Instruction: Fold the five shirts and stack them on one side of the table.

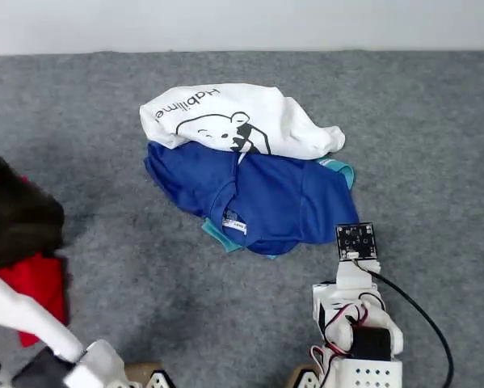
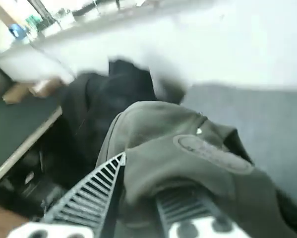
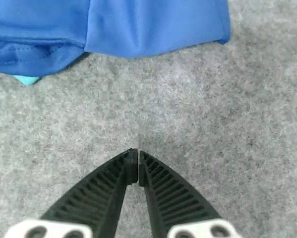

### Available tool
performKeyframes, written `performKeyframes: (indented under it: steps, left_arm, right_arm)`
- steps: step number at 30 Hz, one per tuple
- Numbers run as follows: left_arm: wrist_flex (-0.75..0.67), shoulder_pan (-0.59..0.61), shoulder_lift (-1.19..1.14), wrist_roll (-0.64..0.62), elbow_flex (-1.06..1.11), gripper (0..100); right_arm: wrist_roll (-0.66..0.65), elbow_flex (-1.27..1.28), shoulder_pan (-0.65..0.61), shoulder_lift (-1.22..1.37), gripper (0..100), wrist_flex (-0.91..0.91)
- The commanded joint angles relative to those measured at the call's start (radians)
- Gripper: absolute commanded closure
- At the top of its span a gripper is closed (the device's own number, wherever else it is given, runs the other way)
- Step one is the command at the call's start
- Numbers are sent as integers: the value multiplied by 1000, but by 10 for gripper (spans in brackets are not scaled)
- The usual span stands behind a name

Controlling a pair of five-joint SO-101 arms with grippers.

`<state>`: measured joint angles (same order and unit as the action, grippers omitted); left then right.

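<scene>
Olive shirt [image 2: 188, 148] in left claw [image 2: 141, 183] (right claw [image 3: 138, 159] closed).

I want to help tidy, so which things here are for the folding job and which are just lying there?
For the job: white shirt, blue shirt, teal shirt, red shirt, dark shirt.
Just there: grey table cover, black cable.

Black lettering [image 1: 185, 105] curves across the white shirt [image 1: 258, 121] beside a bear drawing [image 1: 223, 129]; on the blue shirt [image 1: 290, 198] just below, a small white label [image 1: 234, 225] carries print too small to read
</scene>
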<state>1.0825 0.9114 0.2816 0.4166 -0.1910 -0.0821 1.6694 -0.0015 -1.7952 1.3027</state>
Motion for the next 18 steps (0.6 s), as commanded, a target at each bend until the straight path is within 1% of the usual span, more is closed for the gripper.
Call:
performKeyframes:
  steps: [1, 2, 4, 6, 7, 8, 13, 15, 18]
  left_arm:
    - [92, 14, -72, 140, -36, 975]
    - [132, 14, -97, 189, -36, 951]
    - [212, 31, -132, 261, -41, 867]
    - [262, 46, -140, 290, -41, 767]
    - [273, 48, -140, 290, -41, 734]
    - [278, 54, -140, 292, -42, 723]
    - [284, 57, -98, 292, -94, 728]
    - [318, 52, -66, 292, -127, 727]
    - [413, 2, -15, 292, -163, 727]
  right_arm:
    - [-11, 14, 1, -8, 990, 2]
    - [-11, 14, 1, -8, 990, 2]
    - [-11, 14, 1, -8, 990, 2]
    - [-11, 14, 1, -8, 990, 2]
    - [-11, 14, 1, -8, 990, 2]
    - [-11, 14, 1, -8, 990, 2]
    - [-11, 14, 1, -8, 990, 2]
    - [-11, 14, 1, -8, 990, 2]
    - [-11, 14, 1, -8, 990, 2]
